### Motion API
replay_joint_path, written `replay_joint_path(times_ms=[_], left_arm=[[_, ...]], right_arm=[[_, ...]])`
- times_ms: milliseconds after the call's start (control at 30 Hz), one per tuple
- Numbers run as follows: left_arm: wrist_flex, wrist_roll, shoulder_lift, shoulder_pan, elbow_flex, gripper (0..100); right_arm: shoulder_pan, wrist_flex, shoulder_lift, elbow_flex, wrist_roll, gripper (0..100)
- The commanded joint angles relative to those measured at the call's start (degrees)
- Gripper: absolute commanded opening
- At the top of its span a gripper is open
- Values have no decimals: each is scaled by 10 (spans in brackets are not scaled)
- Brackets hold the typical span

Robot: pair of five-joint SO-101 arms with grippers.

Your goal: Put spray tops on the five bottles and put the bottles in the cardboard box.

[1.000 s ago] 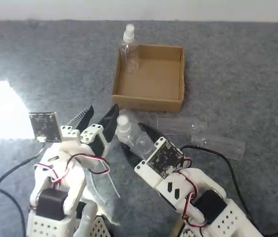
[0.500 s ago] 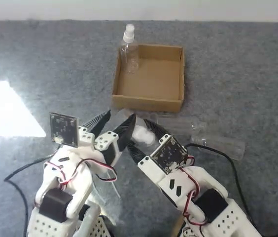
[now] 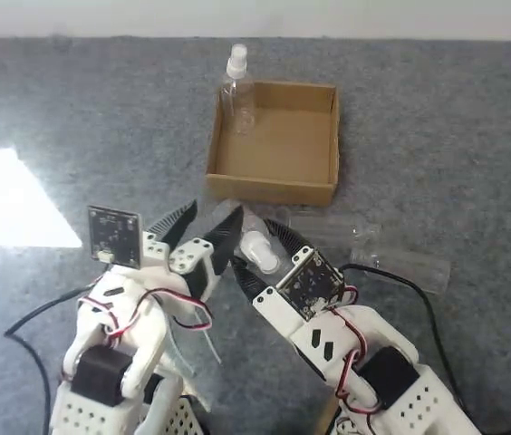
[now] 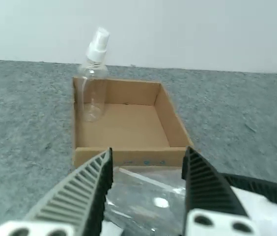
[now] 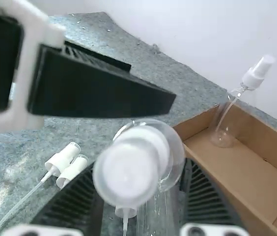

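Note:
My right gripper (image 3: 249, 243) is shut on a clear bottle (image 5: 151, 216) with a white spray top (image 3: 257, 247) on it, held off the table just in front of the cardboard box (image 3: 274, 186). The top (image 5: 132, 164) faces the right wrist camera. My left gripper (image 3: 216, 211) stands open beside it, its fingers (image 4: 87, 191) higher than the bottle's clear body (image 4: 146, 199). One capped bottle (image 3: 236, 91) stands upright in the box's far left corner (image 4: 90, 81).
Two clear bottles without tops (image 3: 328, 227) (image 3: 409, 265) lie on the grey mat to the right of the held one. Loose spray tops with thin tubes (image 5: 65, 160) lie near the left arm's base (image 3: 208, 343). A bright patch (image 3: 6, 204) covers the mat's left side.
The left gripper has swung right and forward until it is close beside the bottle. The bottle has tipped in the right gripper, so its white top now points up toward the cameras.

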Motion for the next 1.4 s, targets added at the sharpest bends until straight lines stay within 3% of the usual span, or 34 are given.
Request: replay_joint_path(times_ms=[0, 233, 500, 733, 967, 1367], left_arm=[[-13, -1, -3, -59, -28, 220], [-12, -4, -3, -171, -61, 220], [-11, 0, -3, -277, -12, 220], [-18, 36, -3, -295, 31, 220], [-84, 36, -3, -309, 81, 221], [-102, 37, -3, -340, 101, 221]], right_arm=[[4, 0, -8, -10, -7, 110], [4, 26, -7, -18, -6, 110], [37, 37, -7, -49, -4, 110], [60, 91, -7, -132, 5, 110], [61, 95, 10, -169, 20, 110], [61, 92, 288, -364, 19, 110]])
